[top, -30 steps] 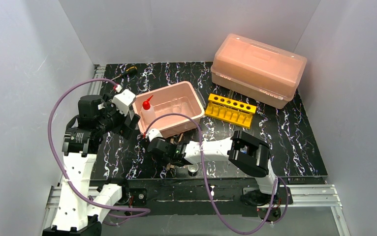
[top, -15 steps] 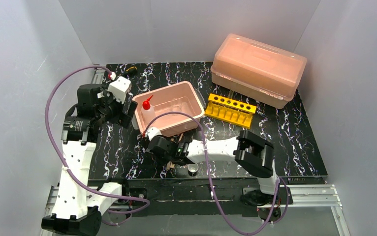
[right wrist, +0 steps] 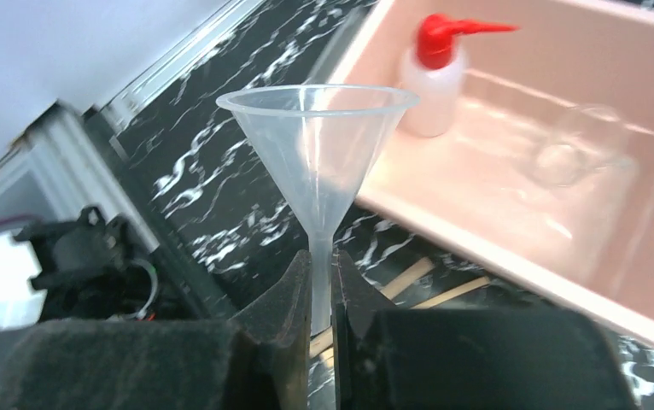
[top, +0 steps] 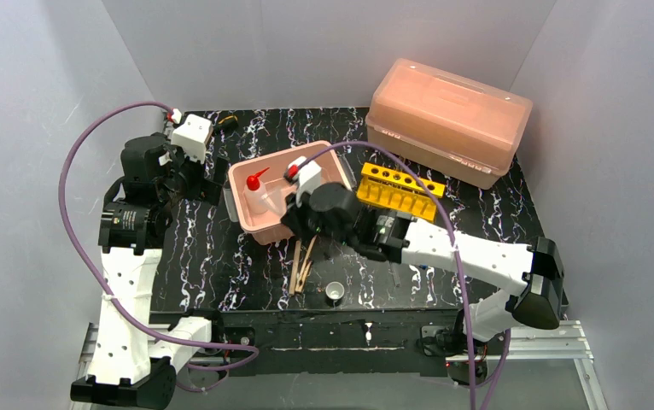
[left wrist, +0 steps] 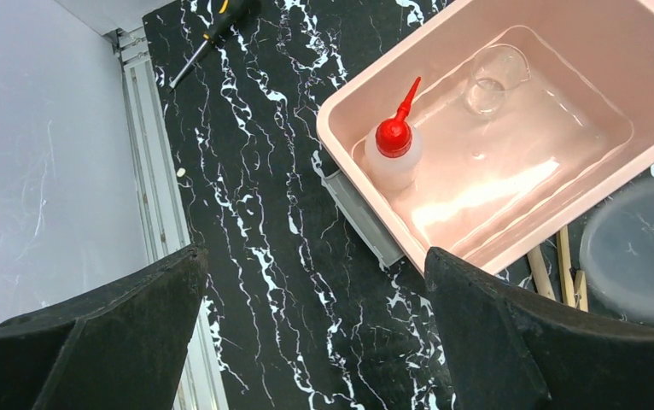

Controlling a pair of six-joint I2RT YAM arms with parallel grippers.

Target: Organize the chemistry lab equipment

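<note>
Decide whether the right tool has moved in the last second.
Yes. The right tool, holding a funnel, moved upward.

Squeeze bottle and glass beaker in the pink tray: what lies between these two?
Nothing: only bare tray floor separates the squeeze bottle from the glass beaker inside the pink tray. The left wrist view shows it clearly.

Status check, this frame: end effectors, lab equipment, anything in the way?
Left end effector open, empty. Right end effector shut on clear funnel stem, beside pink tray. Squeeze bottle, beaker in tray. No obstruction seen.
</note>
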